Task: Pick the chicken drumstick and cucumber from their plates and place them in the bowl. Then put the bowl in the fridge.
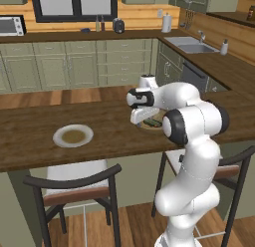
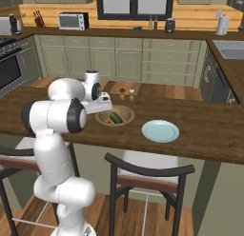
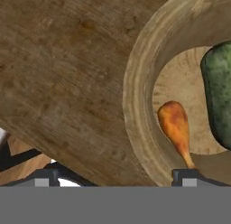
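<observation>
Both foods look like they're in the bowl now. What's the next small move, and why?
Probably lower the open gripper astride the bowl rim and close on it. The chicken drumstick and cucumber already lie inside, and one fingertip sits over the counter, the other over the bowl's inside.

The arm (image 1: 191,141) folds low, its hand (image 3: 115,177) spread wide, gripping nothing.

No readable text, labels or numbers anywhere.

Bowl (image 2: 116,117) rim beneath tool (image 3: 117,175); counter (image 2: 200,135) beside bare.
</observation>
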Controlling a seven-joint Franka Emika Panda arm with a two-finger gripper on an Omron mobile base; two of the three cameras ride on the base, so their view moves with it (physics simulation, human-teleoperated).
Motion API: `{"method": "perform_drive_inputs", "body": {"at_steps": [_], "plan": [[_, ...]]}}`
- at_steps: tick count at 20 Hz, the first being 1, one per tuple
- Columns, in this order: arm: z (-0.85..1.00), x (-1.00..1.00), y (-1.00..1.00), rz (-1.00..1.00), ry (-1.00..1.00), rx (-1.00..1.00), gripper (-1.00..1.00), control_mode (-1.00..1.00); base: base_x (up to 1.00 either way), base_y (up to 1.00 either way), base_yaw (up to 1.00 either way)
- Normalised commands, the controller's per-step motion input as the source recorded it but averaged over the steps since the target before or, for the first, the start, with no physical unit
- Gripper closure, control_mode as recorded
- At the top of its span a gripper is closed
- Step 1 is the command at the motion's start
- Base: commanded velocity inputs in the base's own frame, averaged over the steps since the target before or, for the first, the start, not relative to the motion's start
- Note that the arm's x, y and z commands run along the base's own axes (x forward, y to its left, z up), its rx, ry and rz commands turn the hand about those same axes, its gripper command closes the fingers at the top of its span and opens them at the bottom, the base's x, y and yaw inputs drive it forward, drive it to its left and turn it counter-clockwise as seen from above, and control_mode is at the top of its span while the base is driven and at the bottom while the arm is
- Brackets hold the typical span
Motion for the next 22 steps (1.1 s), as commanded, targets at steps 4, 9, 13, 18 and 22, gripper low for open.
{"method": "perform_drive_inputs", "body": {"at_steps": [4,9,13,18,22], "plan": [[-0.25,0.26,0.01,0.00,0.05,0.00,-1.00,-1.00,0.00,0.00,0.00],[-0.44,0.36,0.00,0.00,0.02,0.00,-1.00,-1.00,0.00,0.00,0.00],[-0.34,0.29,-0.08,0.00,0.00,-0.03,-1.00,-1.00,0.00,0.00,0.00],[-0.30,0.10,-0.14,0.00,0.00,-0.08,-1.00,-1.00,0.00,0.00,0.00],[-0.32,0.00,-0.02,0.00,0.00,-0.04,-1.00,-1.00,0.00,0.00,0.00]]}}
